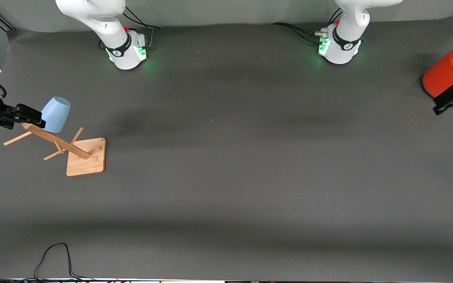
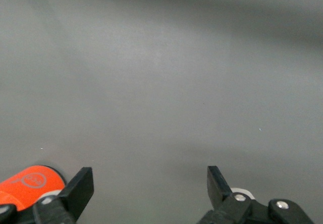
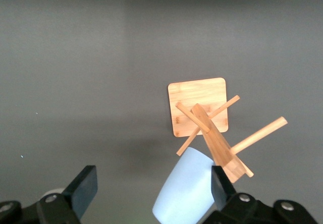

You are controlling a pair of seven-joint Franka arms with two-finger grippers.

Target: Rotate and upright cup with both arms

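Pale-blue cup hangs inverted on wooden rack, just beside one finger of right gripper; fingers spread, empty. Centre cup between them before closing. Left gripper spread, moving over bare table, orange can off to one side.

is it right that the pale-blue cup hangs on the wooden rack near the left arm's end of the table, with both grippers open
Not quite. The cup does hang on the wooden rack, but at the right arm's end of the table, as the front view shows. The right gripper and left gripper are both open.
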